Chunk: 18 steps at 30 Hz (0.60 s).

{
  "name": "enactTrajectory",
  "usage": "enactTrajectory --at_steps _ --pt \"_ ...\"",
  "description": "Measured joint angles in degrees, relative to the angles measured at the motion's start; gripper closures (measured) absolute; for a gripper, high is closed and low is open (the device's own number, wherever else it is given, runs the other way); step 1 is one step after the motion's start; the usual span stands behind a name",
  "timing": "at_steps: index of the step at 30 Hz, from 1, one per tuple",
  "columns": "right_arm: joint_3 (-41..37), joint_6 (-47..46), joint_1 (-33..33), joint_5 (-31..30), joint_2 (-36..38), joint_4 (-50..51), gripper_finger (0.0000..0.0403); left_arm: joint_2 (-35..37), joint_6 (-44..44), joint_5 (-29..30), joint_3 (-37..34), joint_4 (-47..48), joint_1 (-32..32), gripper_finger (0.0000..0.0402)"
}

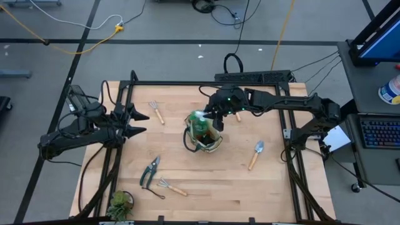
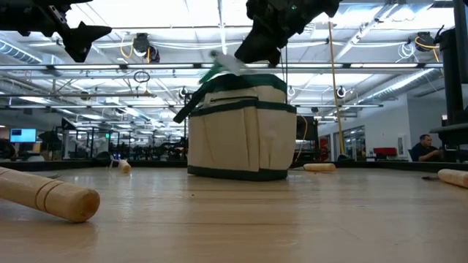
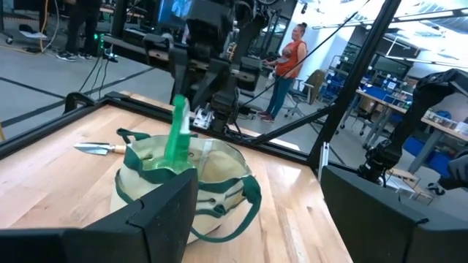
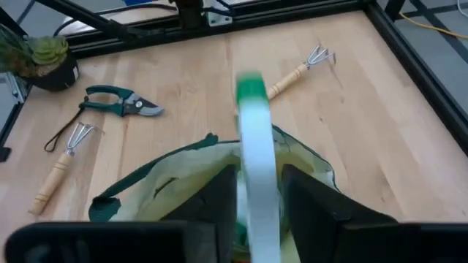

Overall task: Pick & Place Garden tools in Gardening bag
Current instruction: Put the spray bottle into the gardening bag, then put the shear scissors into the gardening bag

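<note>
The beige gardening bag (image 1: 205, 139) with dark green trim stands upright on the table's middle; it also shows in the low view (image 2: 241, 135) and the left wrist view (image 3: 212, 179). The green spray bottle (image 3: 178, 135) with its white trigger head (image 4: 256, 146) leans in the bag's open mouth. My right gripper (image 1: 212, 122) is just above the bag, letting go of the bottle's head. My left gripper (image 1: 139, 122) is open and empty above the table's left side, level with the bag. My right gripper releases the spray bottle's white trigger head (image 4: 257, 186) from between its two fingers (image 4: 219, 193), coming slanting down from the table's far right. The green body (image 3: 175, 146) leans to one side below the fingers, its lower part inside the bag; whether it rests on the bottom is hidden.
A fork rake (image 1: 156, 111) lies far left of the bag. The pruners (image 1: 150, 170) and a second fork rake (image 1: 170, 186) lie near left. A trowel (image 1: 256, 153) lies to the right. A wooden handle (image 1: 237, 115) lies under my right arm. The potted plant (image 1: 119, 203) stands at the near left corner.
</note>
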State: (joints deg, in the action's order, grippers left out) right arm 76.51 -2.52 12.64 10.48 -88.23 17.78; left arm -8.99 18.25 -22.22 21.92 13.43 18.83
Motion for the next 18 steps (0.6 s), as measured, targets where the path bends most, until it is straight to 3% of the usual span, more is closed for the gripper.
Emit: enactTrajectory --at_steps 9,18 --pt "0.0 -0.42 0.0 0.02 0.07 -0.52 0.0248 0.0 -0.14 -0.76 0.01 0.01 0.0 0.0105" --pt "-0.05 -0.69 0.0 0.03 0.53 -0.61 0.024 0.0 -0.23 -0.81 0.0 0.02 0.0 0.0105"
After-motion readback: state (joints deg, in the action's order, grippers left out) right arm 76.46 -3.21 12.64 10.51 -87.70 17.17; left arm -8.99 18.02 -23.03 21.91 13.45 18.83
